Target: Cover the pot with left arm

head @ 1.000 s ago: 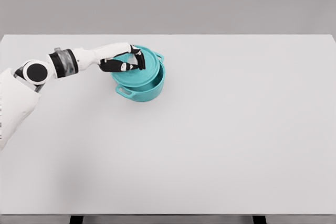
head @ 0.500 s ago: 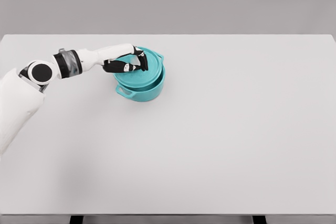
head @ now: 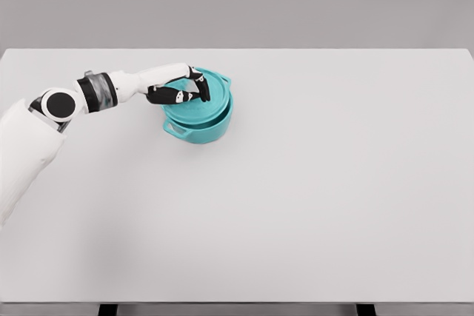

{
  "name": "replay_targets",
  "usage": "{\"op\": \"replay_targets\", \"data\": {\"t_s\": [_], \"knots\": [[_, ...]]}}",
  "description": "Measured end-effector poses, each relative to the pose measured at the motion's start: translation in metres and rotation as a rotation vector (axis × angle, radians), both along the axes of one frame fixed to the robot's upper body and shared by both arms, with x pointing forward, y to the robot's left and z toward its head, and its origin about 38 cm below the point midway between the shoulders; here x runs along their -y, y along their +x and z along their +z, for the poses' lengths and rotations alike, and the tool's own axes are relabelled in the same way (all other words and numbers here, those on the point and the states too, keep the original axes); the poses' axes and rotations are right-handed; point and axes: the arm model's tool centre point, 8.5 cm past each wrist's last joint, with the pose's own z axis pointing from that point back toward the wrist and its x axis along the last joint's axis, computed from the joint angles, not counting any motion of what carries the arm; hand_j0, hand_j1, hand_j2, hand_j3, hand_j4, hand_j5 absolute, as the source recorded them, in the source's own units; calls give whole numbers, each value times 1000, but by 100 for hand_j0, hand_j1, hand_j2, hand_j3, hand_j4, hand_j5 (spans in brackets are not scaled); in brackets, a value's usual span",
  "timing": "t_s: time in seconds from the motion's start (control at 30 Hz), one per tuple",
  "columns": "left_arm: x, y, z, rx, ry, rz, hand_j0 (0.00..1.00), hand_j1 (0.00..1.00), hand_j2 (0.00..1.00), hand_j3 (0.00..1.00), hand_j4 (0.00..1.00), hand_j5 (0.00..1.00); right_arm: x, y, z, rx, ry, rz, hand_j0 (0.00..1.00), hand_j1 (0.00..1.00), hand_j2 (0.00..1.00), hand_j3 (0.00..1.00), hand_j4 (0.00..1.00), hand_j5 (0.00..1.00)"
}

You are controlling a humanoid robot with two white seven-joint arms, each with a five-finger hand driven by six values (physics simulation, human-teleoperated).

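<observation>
In the head view, the left hand (head: 181, 92) is closed on the teal lid (head: 198, 101), its dark fingers (head: 198, 86) curled over the middle of it, where I suppose the knob is, though the hand hides it. The lid lies over the teal pot (head: 200, 125), a little tilted and perhaps not fully seated. Both look rigid and smooth, probably rather heavy like enamelled iron, so the knob is the sensible place to hold, and the lid can slide if it is released askew. The pot stands toward the far left part of the white surface (head: 333, 197), close to the far edge, with wide room to the front and sides. The right arm is not visible.
</observation>
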Motion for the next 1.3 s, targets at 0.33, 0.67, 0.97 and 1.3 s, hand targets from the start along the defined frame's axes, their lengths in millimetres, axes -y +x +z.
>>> {"op": "replay_targets", "data": {"t_s": [0.33, 0.67, 0.97, 1.3], "knots": [[2, 0, 3, 10, 11, -15, 42, 42, 42, 42, 42, 42, 0, 0, 0, 0, 0, 0, 100, 100, 100, 100, 100, 100], [-1, 0, 3, 10, 18, -11, 42, 42, 42, 42, 42, 42, 0, 0, 0, 0, 0, 0, 100, 100, 100, 100, 100, 100], [-3, 1, 3, 9, 19, -6, 42, 42, 42, 42, 42, 42, 0, 0, 0, 0, 0, 0, 100, 100, 100, 100, 100, 100], [-4, 1, 0, -1, 0, 5, 42, 42, 42, 42, 42, 42, 0, 0, 0, 0, 0, 0, 100, 100, 100, 100, 100, 100]]}}
